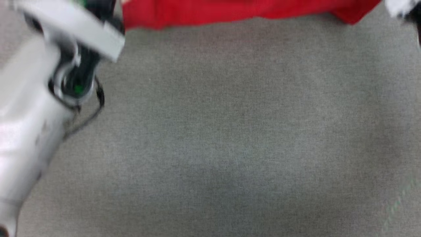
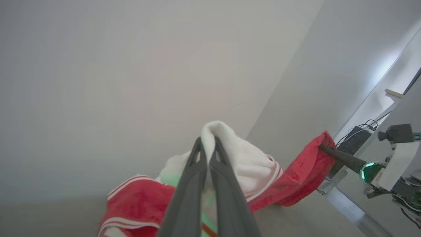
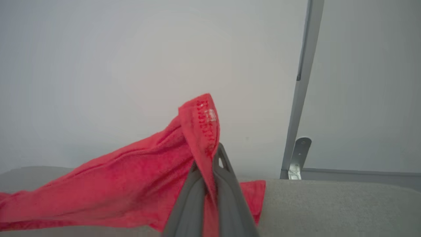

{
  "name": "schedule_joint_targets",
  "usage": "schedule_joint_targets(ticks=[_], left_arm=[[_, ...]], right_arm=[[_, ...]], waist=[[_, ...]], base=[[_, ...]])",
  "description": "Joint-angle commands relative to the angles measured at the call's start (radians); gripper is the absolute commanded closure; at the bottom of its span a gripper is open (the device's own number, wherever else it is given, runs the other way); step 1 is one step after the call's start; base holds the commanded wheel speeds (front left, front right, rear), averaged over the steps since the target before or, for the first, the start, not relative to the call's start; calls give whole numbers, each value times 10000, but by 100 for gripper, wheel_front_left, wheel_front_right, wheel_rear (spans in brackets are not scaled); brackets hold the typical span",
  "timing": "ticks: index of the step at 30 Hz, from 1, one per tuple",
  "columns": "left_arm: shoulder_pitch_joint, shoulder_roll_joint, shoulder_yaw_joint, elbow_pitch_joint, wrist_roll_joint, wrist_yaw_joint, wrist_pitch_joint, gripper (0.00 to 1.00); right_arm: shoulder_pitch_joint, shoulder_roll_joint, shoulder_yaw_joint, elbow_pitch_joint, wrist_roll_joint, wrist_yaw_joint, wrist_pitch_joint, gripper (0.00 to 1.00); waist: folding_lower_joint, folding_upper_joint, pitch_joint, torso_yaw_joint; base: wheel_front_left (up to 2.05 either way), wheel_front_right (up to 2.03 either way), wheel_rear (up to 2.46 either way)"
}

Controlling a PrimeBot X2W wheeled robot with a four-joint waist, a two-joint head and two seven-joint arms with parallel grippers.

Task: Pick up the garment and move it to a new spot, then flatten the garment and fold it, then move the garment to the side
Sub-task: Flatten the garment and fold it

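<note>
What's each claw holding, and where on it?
Both grip the red jersey: left claw shut on its white sleeve, right claw shut on a stitched red hem.

Soft, even light. Head view motion-blurred throughout, the white plastic forearm point(image 1: 26, 125) smeared worst. In the left wrist view a glare patch brightens the grey wall point(image 2: 383, 69).

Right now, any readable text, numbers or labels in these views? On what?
None readable in any view.
Jersey hem above the right tool: small pale patch, possibly a tag, too blurred to read.
White sleeve in the left wrist view: red stripes, no lettering showing.
Head view: motion-blurred; the visible red strip of jersey carries no print.
</note>
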Motion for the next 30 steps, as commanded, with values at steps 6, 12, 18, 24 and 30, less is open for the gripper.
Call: schedule_joint_targets(ticks=[6,12,18,24,30], left_arm=[[3029,167,924,-1149,-522,8,-112,100],[6228,-284,2830,-2256,-262,8,-117,100],[9051,-325,3712,-3826,68,8,-120,100],[10824,-288,4318,-5114,438,77,-121,100],[11893,-214,4252,-6286,823,439,-117,100]], right_arm=[[2866,-1247,635,-2328,1492,-13,722,100],[5612,-2060,401,-4263,1935,-14,1265,100],[7853,-2346,-420,-5901,1614,-15,1779,100],[9665,-1946,-1663,-7514,1173,-17,2560,100],[11116,-1370,-2768,-9111,604,-15,3306,100]], waist=[[0,-1,-647,106],[0,-1,-1071,50],[0,-1,-1384,-17],[0,-1,-1527,2],[0,-1,-1471,49]], base=[[0,0,0],[0,0,0],[0,0,0],[0,0,0],[0,0,0]])
